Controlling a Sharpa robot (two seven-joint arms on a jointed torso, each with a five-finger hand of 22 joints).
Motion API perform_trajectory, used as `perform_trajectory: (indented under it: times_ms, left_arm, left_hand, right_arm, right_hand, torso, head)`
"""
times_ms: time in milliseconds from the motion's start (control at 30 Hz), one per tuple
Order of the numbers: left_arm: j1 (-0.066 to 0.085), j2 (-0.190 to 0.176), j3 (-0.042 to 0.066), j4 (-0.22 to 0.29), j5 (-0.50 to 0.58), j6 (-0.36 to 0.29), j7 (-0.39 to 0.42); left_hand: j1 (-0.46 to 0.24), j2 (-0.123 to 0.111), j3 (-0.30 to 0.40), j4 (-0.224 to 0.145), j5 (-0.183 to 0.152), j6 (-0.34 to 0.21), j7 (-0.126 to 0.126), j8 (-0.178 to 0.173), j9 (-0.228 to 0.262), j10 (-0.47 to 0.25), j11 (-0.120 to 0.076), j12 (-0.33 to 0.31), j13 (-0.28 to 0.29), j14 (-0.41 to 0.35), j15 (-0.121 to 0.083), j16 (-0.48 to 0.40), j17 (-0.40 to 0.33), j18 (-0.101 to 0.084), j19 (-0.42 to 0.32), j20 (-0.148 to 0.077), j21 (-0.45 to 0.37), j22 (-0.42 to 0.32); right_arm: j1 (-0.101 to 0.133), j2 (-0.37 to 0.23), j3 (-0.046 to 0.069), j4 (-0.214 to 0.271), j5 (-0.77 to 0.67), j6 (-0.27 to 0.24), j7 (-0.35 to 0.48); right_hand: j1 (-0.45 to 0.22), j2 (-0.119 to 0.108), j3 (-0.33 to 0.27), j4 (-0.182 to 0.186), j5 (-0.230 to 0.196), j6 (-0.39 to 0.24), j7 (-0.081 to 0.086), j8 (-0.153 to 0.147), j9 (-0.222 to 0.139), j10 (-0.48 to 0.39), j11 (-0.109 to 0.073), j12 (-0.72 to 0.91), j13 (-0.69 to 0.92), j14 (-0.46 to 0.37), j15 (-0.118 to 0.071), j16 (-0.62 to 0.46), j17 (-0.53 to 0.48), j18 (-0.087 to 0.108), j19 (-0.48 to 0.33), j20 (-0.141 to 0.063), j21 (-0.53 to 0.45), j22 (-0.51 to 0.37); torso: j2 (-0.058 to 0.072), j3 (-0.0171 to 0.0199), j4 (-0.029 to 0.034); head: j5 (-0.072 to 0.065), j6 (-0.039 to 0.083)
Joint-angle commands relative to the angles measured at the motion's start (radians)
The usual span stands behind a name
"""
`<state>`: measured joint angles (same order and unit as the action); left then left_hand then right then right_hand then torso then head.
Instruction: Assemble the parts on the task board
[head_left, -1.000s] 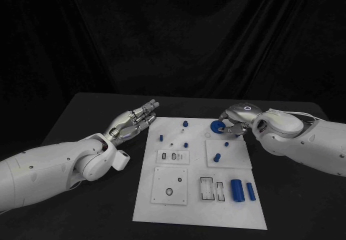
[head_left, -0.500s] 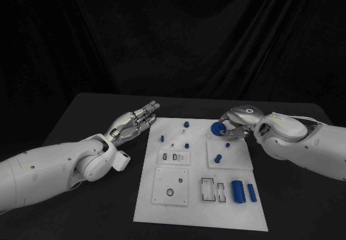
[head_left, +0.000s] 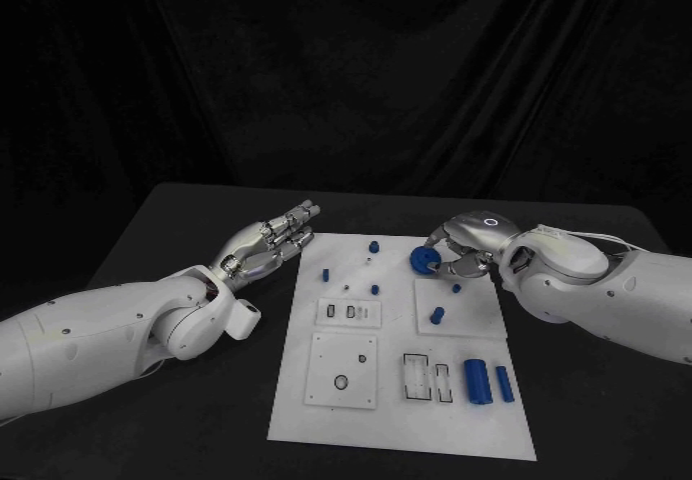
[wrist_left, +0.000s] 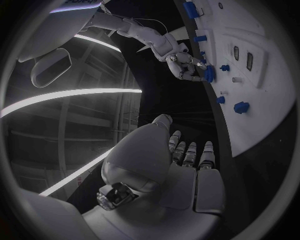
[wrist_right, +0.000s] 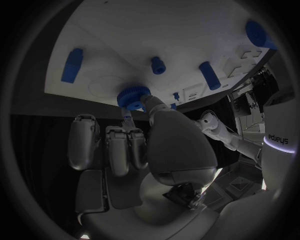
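Observation:
The white task board (head_left: 397, 410) lies in the middle of the black table. My right hand (head_left: 464, 250) hovers over the board's far right part and pinches a round blue toothed wheel (head_left: 423, 260) at its fingertips. The right wrist view has the wheel (wrist_right: 132, 96) just off the board (wrist_right: 156, 30), near a faint round mark. My left hand (head_left: 271, 243) lies flat and open beside the board's far left corner, holding nothing. In the left wrist view, the right hand (wrist_left: 181, 62) with the wheel (wrist_left: 208, 74) sits beyond my left hand (wrist_left: 181, 165).
Small blue pegs stand on the board's far half (head_left: 372, 246) (head_left: 326, 273) (head_left: 454, 289), and a longer piece (head_left: 436, 317) stands on the right plate. Two blue cylinders (head_left: 475, 378) (head_left: 502, 383) lie near the front right, beside slotted recesses (head_left: 426, 378).
My right hand has shifted slightly left and up with the blue wheel still pinched. The left hand has not moved.

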<state>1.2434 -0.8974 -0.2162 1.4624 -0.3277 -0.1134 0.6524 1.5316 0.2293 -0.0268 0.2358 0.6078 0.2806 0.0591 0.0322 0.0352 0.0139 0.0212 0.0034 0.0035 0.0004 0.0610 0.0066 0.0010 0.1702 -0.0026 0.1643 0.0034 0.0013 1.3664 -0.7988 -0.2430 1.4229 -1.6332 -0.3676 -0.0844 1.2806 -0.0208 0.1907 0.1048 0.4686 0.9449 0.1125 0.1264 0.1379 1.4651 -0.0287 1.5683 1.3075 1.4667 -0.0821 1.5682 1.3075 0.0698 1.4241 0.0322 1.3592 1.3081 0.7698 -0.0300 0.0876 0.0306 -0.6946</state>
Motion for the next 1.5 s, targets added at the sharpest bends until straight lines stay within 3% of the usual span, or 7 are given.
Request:
perform_trajectory:
  times_ms: [33,333,500,633,833,1167,1500]
  left_arm:
    - [-0.001,0.001,0.001,0.004,0.001,0.006,0.005]
    - [-0.001,0.003,0.001,0.005,0.001,0.007,0.001]
    - [-0.001,0.004,0.001,0.007,0.001,0.008,-0.001]
    - [-0.001,0.003,0.001,0.009,0.001,0.007,-0.003]
    - [-0.001,0.003,0.001,0.009,0.001,0.007,-0.004]
    - [-0.001,0.009,0.001,0.002,0.001,0.012,-0.006]
    - [-0.001,0.016,0.001,-0.005,0.001,0.018,-0.009]
  left_hand:
    - [0.004,-0.005,0.006,0.001,0.004,-0.004,0.003,0.003,0.000,0.000,0.010,0.001,0.001,0.000,0.008,-0.007,-0.001,0.002,0.003,0.007,-0.003,-0.001]
    - [0.003,-0.006,0.006,0.000,0.004,-0.004,0.004,0.003,0.000,0.001,0.011,0.001,0.001,0.000,0.008,-0.007,-0.001,0.002,0.003,0.007,-0.003,-0.001]
    - [0.001,-0.007,0.009,0.000,0.002,-0.003,0.007,0.003,0.000,0.004,0.016,0.002,0.002,0.000,0.009,-0.007,-0.001,0.003,0.003,0.009,-0.003,-0.001]
    - [0.000,-0.007,0.011,-0.001,0.002,-0.002,0.009,0.004,0.000,0.005,0.017,0.002,0.002,0.000,0.009,-0.007,-0.001,0.003,0.003,0.010,-0.003,-0.001]
    - [-0.001,-0.008,0.012,-0.001,0.001,-0.002,0.010,0.004,0.000,0.007,0.019,0.003,0.003,0.000,0.009,-0.007,-0.001,0.004,0.003,0.010,-0.003,-0.001]
    - [-0.002,-0.008,0.013,-0.001,0.001,-0.003,0.011,0.004,0.000,0.009,0.020,0.003,0.003,0.000,0.009,-0.007,-0.001,0.004,0.003,0.011,-0.003,-0.001]
    - [-0.003,-0.009,0.014,-0.002,0.001,-0.005,0.012,0.003,0.000,0.010,0.022,0.003,0.003,0.000,0.009,-0.007,-0.001,0.004,0.003,0.011,-0.003,-0.001]
  right_arm:
    - [0.003,0.012,0.001,0.004,0.019,0.004,0.000]
    - [0.005,0.070,0.002,-0.018,0.020,0.009,0.006]
    - [0.005,0.112,0.002,-0.041,0.020,0.008,0.005]
    - [0.005,0.146,0.003,-0.062,0.020,0.003,0.009]
    - [0.005,0.172,0.004,-0.075,0.020,-0.005,0.013]
    - [0.005,0.188,0.005,-0.081,0.020,-0.005,0.017]
    - [0.003,0.221,0.005,-0.108,0.020,0.030,0.020]
  right_hand:
    - [-0.014,0.003,0.005,0.003,0.001,0.048,-0.046,0.020,0.128,0.106,0.007,0.003,0.263,0.104,0.005,0.003,0.263,-0.014,0.006,0.002,0.004,0.141]
    - [-0.016,0.004,0.011,0.005,0.006,0.044,-0.042,0.015,0.129,0.106,0.011,0.003,0.263,0.104,0.008,0.003,0.263,-0.015,0.009,0.005,0.006,0.144]
    - [-0.018,0.002,0.015,0.006,0.011,0.042,-0.037,0.011,0.130,0.106,0.015,0.003,0.263,0.104,0.011,0.003,0.263,-0.015,0.009,0.007,0.006,0.144]
    - [-0.018,0.002,0.016,0.006,0.011,0.043,-0.036,0.011,0.130,0.106,0.015,0.003,0.263,0.104,0.012,0.003,0.263,-0.015,0.009,0.007,0.006,0.144]
    - [-0.018,0.002,0.017,0.006,0.012,0.043,-0.035,0.010,0.131,0.106,0.017,0.003,0.263,0.104,0.012,0.003,0.263,-0.015,0.010,0.008,0.007,0.145]
    - [-0.021,0.000,0.020,0.007,0.007,0.043,-0.032,0.008,0.131,0.106,0.020,0.003,0.263,0.104,0.015,0.003,0.263,-0.015,0.009,0.010,0.005,0.145]
    - [-0.029,-0.005,0.033,0.010,-0.028,0.020,-0.024,-0.018,0.129,0.106,0.028,0.003,0.263,0.104,0.023,0.003,0.263,-0.012,0.000,0.019,-0.010,0.140]
  torso:
    - [0.001,-0.0016,0.0002]
    - [0.004,0.0002,0.0035]
    - [0.003,0.0014,0.0035]
    - [0.001,0.0004,0.0015]
    - [0.002,-0.0008,0.0032]
    - [0.003,0.0014,0.0070]
    - [0.001,-0.0006,0.0016]
  head:
    - [0.001,0.000]
    - [-0.005,0.001]
    - [-0.001,-0.001]
    - [0.005,0.000]
    - [0.005,-0.003]
    - [-0.001,-0.009]
    - [-0.001,-0.009]
